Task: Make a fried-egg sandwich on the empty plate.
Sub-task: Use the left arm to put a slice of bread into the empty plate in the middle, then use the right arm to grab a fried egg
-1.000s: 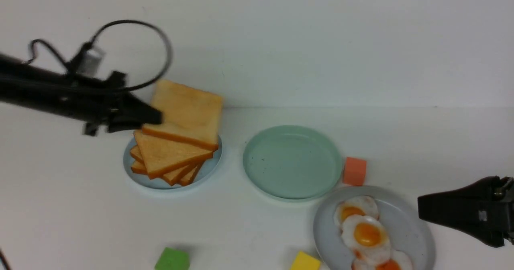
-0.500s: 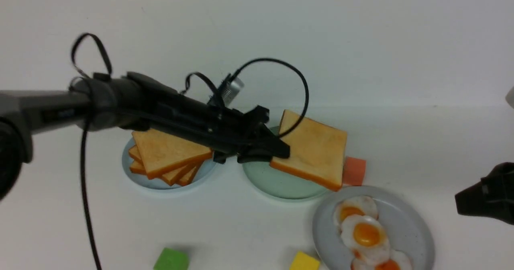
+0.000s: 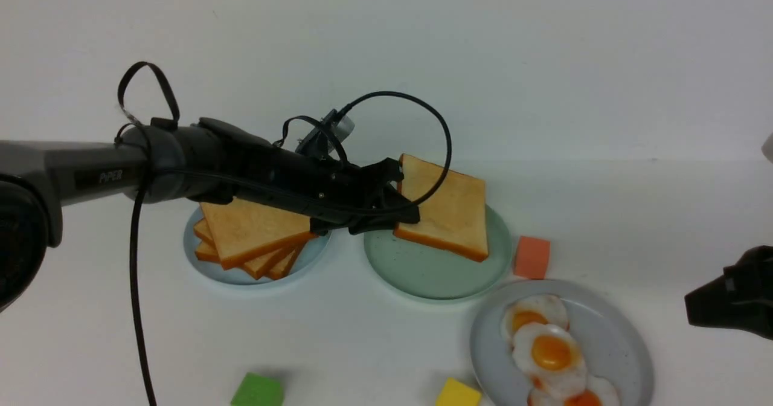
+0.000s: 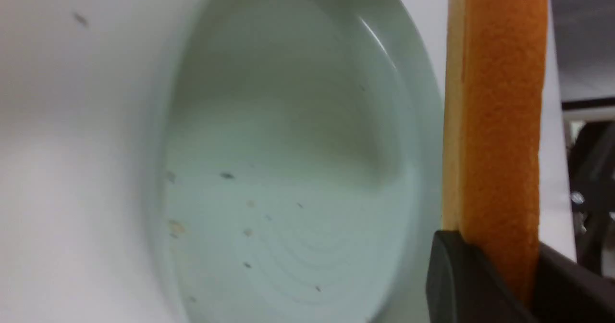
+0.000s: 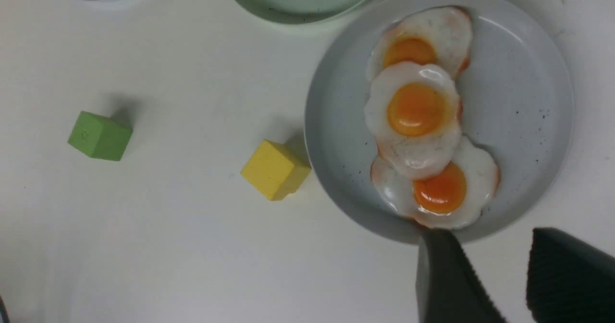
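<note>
- Surface and room: a plain white bench meets a bare white wall just behind the round mint-green plate with a shallow raised rim, which stands near mid-bench.
- Task item: the sandwich is not yet assembled. One square golden-brown toast slice with a darker orange crust hangs tilted over the far half of the mint-green plate. The jaws of the left gripper are clamped on one edge of it.
- The right gripper is to the near right of the mint-green plate, its jaws apart with nothing between them.
- Hard to make out: whether the slice's lower edge touches the mint-green plate cannot be told. The left wrist view is blurred. The black left arm covers the far part of the toast stack, and the front view's lower edge cuts off the nearest egg and both near cubes.
- Surroundings: left of the mint-green plate, a pale blue plate carries a fanned stack of toast slices.
- Just beside the near right of the mint-green plate, a larger grey speckled plate holds three overlapping white fried eggs with orange yolks.
- An orange cube sits just beside the right rim of the mint-green plate. A green cube and a yellow cube lie nearer the robot.
</note>
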You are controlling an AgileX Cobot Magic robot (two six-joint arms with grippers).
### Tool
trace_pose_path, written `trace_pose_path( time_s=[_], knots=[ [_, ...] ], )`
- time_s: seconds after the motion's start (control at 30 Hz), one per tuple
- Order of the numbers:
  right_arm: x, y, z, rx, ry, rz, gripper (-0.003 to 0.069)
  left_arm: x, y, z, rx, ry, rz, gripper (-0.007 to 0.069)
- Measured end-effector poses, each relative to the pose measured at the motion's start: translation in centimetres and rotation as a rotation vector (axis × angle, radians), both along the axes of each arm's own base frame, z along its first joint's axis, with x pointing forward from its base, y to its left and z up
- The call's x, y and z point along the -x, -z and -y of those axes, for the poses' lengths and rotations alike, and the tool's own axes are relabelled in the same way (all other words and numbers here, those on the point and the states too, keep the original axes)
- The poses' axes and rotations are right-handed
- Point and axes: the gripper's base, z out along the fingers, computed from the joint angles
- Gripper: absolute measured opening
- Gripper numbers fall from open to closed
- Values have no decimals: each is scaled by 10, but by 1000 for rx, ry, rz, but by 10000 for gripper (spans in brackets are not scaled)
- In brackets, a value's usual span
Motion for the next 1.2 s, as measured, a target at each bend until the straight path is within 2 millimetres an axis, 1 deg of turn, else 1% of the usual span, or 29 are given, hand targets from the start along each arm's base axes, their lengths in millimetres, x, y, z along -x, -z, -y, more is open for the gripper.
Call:
trace_pose_path(
  time_s=[0.17, 0.33, 0.4, 0.6, 0.67, 0.7, 0.8, 0.83, 0.9, 1.0, 1.03, 1.07, 1.1, 1.13, 1.2],
  knots=[
    [0, 0, 0, -2, 0, 0, 274, 1, 2, 0, -25, 14, 7, 97],
    [0, 0, -1, -9, 1, -1, 274, 1, 16, 1, -39, 29, -21, 180],
    [0, 0, -1, -9, 1, -1, 274, 1, 18, 1, -42, 34, -27, 211],
    [1, 0, -1, -9, -3, -8, 274, 3, 22, 0, -65, 57, -40, 420],
    [1, 0, -1, -7, -5, -12, 276, 4, 21, -2, -79, 65, -46, 450],
    [1, 0, 0, -1, -8, -14, 281, 5, 18, -8, -118, 77, -52, 496],
    [1, -2, 1, 23, -13, -8, 298, 6, 11, -17, -154, 86, -58, 535],
    [-2, -6, 2, 38, -16, 1, 330, 7, -1, -28, -202, 95, -41, 550],
    [-6, -10, 2, 42, -16, 8, 379, 9, -12, -36, -235, 98, -28, 556],
    [-17, -5, 1, 44, -16, -25, 455, 17, -46, -46, -307, 118, 32, 559],
    [-21, -1, 0, 46, -17, -43, 478, 19, -54, -48, -327, 122, 39, 557],
    [-28, 7, 0, 54, -26, -78, 509, 28, -74, -50, -360, 135, 67, 549],
    [-32, 11, -1, 56, -32, -94, 531, 32, -83, -51, -373, 142, 80, 544],
    [-36, 16, -1, 57, -36, -117, 539, 40, -99, -51, -392, 154, 111, 535],
    [-48, 30, -5, 60, -60, -171, 573, 63, -125, -47, -431, 192, 162, 492]
  ],
)
